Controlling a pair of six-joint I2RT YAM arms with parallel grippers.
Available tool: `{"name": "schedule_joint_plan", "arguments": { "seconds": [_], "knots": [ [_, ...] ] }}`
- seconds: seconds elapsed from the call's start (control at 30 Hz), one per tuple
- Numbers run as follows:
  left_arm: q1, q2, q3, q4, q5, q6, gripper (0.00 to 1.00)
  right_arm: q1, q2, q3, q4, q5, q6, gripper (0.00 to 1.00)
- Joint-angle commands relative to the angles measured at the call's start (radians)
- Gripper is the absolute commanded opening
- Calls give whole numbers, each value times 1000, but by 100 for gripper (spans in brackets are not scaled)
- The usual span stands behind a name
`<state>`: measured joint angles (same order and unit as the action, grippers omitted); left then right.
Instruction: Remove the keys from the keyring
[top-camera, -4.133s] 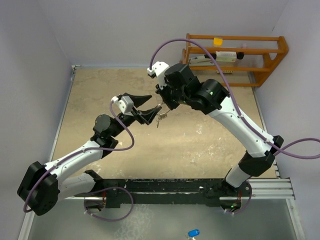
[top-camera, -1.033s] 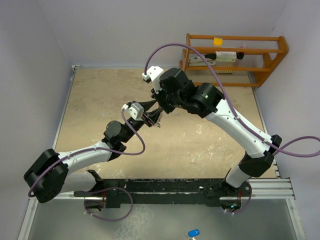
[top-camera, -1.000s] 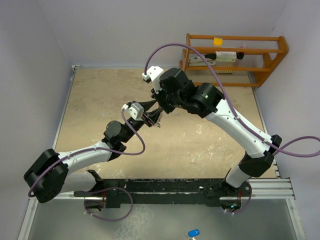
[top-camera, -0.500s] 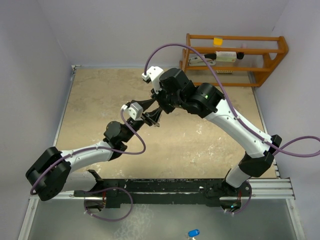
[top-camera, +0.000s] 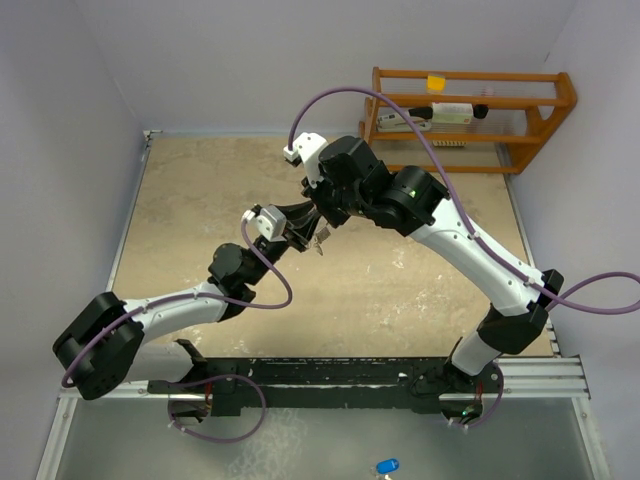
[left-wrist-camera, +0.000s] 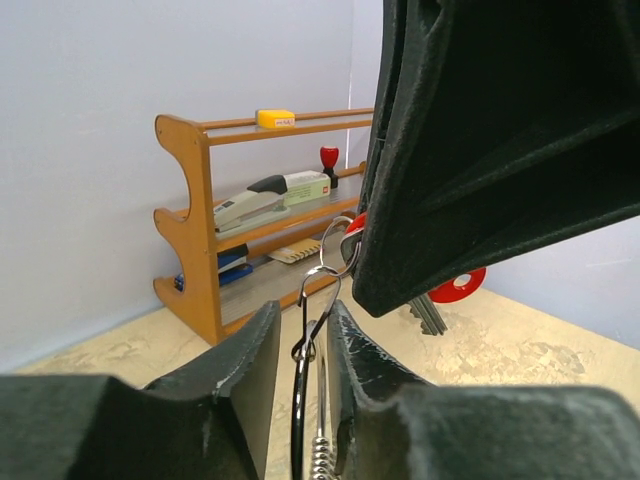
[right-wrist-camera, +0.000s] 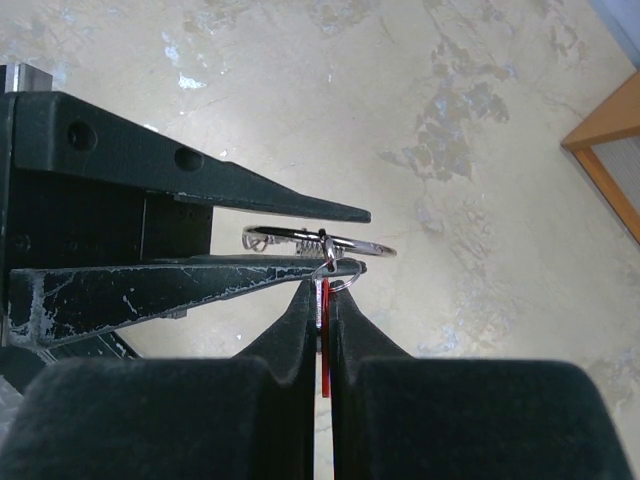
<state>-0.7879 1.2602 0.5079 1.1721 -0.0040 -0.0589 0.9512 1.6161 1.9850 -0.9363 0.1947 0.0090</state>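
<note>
two grippers meet at the still-joined key and ring in mid-air, the pull-off yet to come
left gripper (left-wrist-camera: 300, 335) is closing around the keyring (right-wrist-camera: 322, 241) above the table (top-camera: 190, 190); beyond, right gripper (right-wrist-camera: 320, 292) clamps the red key (left-wrist-camera: 457, 288). next likely needs threading it along the wire.

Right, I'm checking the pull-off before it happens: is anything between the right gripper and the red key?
Nothing visible. The right gripper is shut on the red key by its tag, and the left gripper is closing around the keyring beside it. Only the ring's own wire through the key keeps them joined.
</note>
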Motion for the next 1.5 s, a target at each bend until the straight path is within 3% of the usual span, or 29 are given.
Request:
{"name": "schedule_joint_plan", "arguments": {
  "seconds": [0.0,0.37,1.17,1.23,1.37,1.47],
  "knots": [
    [-7,-16,-2,32,-10,13,19,8,-42,2,39,13,5,0],
    [-8,-55,-12,-34,-10,41,10,8,-48,0,47,42,2,0],
    [-8,-118,101,-320,137,190,8,8,-4,182,-155,131,-21,0],
    [-8,-112,103,-319,136,185,11,8,-6,176,-153,125,-20,0],
    [-8,-94,74,-222,114,152,28,8,-9,158,-141,105,-15,0],
    [-8,-81,74,-191,111,134,31,8,-7,148,-139,91,-13,0]
  ]
}}
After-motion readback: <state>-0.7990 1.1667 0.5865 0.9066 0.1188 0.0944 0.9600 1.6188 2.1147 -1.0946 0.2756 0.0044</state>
